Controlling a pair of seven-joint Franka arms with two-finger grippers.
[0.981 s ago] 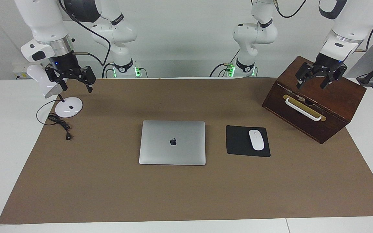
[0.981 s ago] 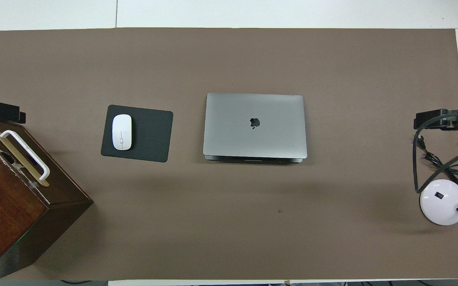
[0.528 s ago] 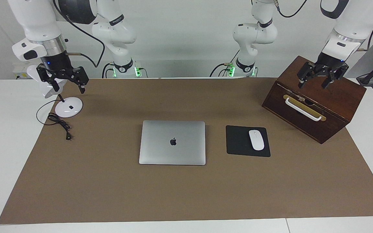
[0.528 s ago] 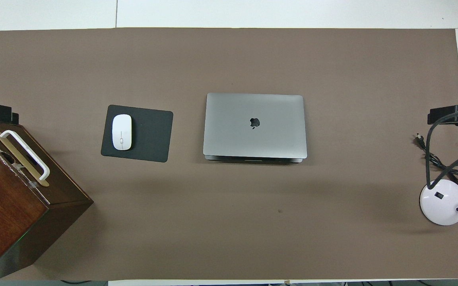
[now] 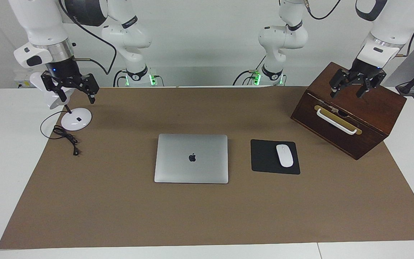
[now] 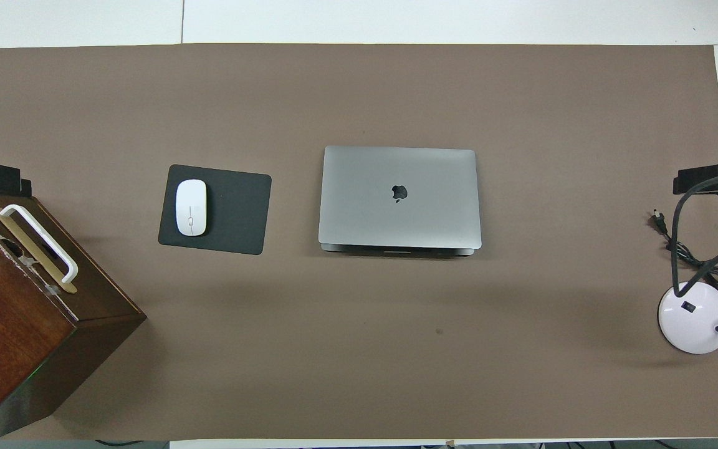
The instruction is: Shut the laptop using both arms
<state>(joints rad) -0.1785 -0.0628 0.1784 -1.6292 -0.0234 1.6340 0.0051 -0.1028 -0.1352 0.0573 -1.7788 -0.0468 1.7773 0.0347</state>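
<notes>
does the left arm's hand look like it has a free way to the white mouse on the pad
Probably yes. The left hand hangs open and empty over the wooden box, and the mouse lies uncovered on the mouse pad beside the laptop; only bare mat lies between box and pad.

Wooden box (image 6: 16, 324) cut off overhead

The one sign I can make out from here is the dark apple logo (image 5: 192, 157), centred on the closed lid of the laptop (image 5: 178, 169); the overhead view shows the same mark on the lid. I find no words, numbers or labels that I can read on anything else on the table. There is small dark lettering on a band of one arm's joint, but I cannot read it.
</notes>
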